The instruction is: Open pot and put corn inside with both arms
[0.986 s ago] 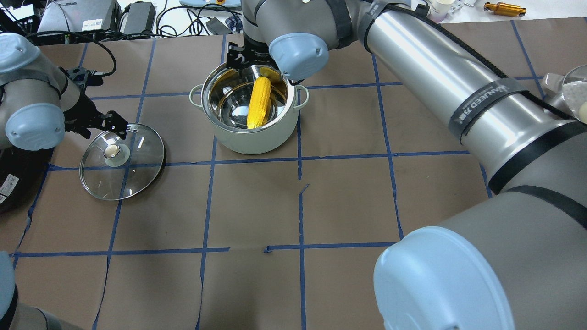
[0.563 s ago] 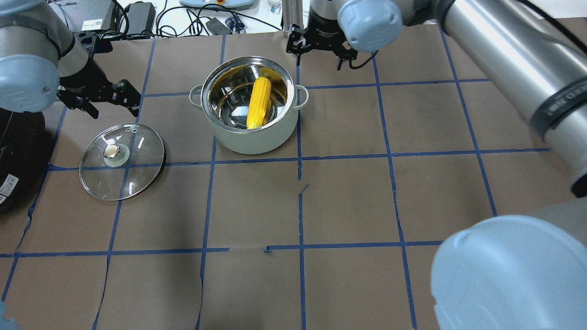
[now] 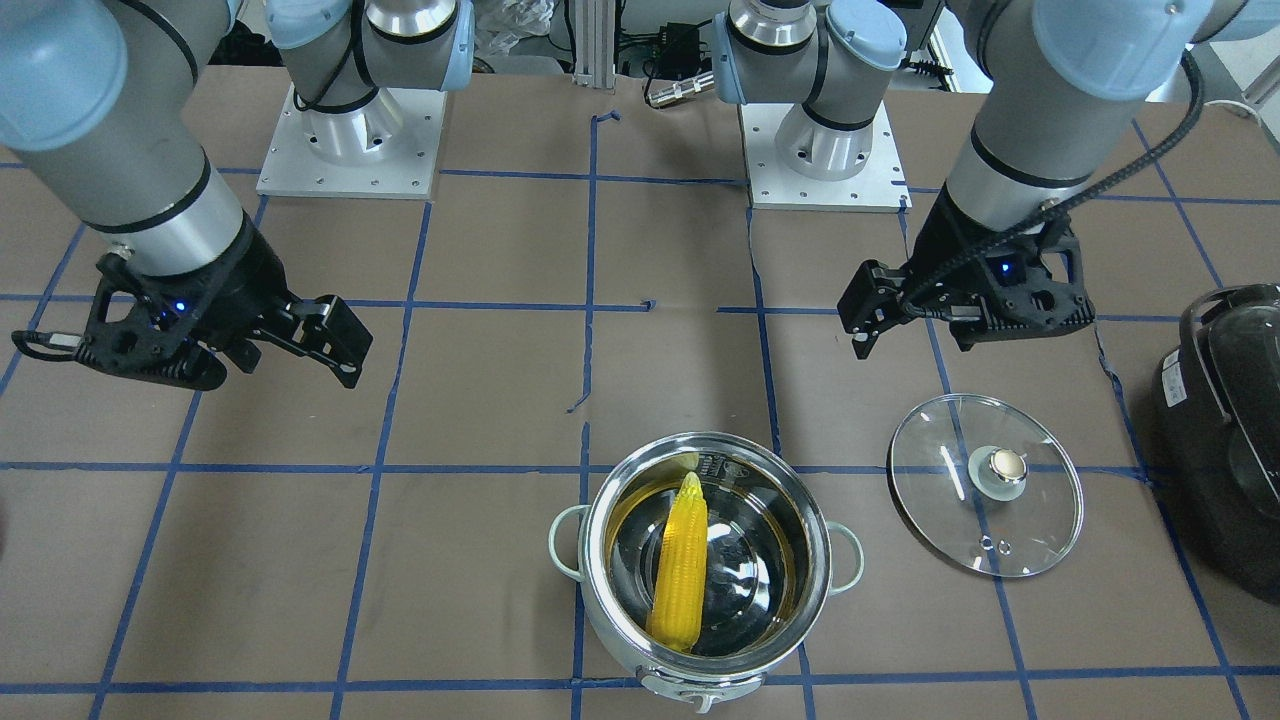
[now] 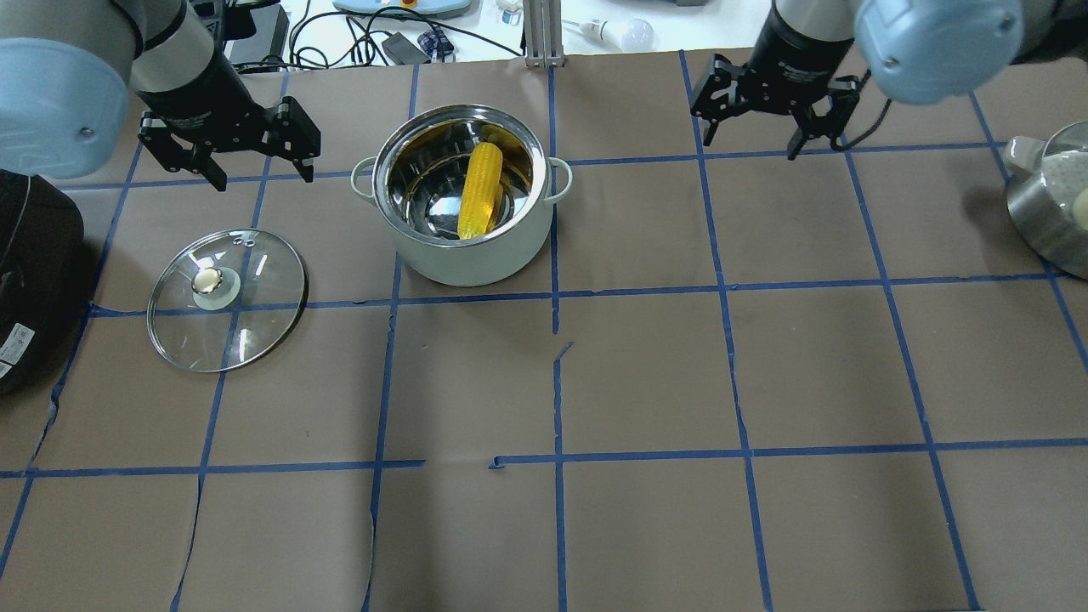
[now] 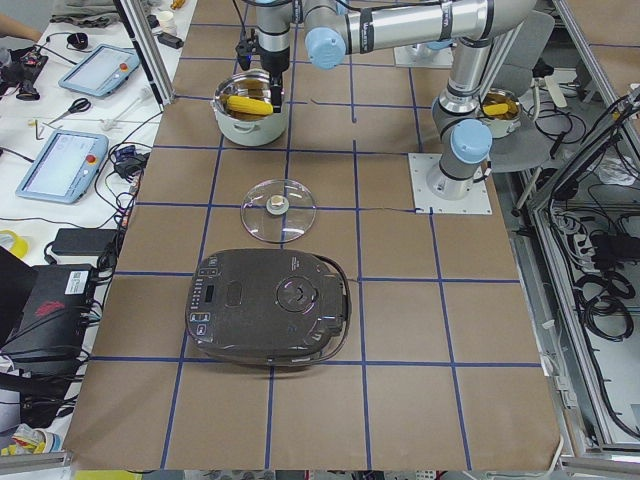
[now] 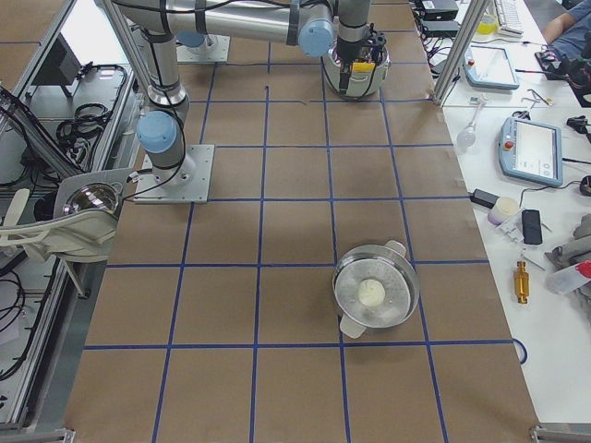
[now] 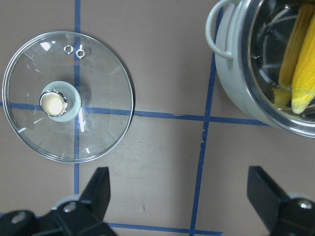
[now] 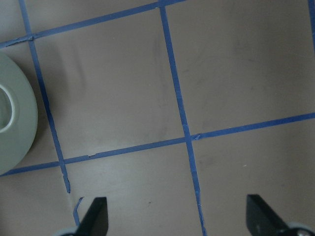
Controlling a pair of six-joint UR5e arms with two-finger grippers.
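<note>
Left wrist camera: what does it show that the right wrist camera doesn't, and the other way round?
Only the left wrist view shows the glass lid lying flat on the table, and the corn inside the open pot. Of the pot, the right wrist view shows just the pale green outer side at its left border. Both show the brown table with blue tape lines and an open gripper at the bottom: the left gripper and the right gripper.

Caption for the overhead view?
Corn lies in the open pot, lid on the table beside it; left hand and right hand open, empty.
</note>
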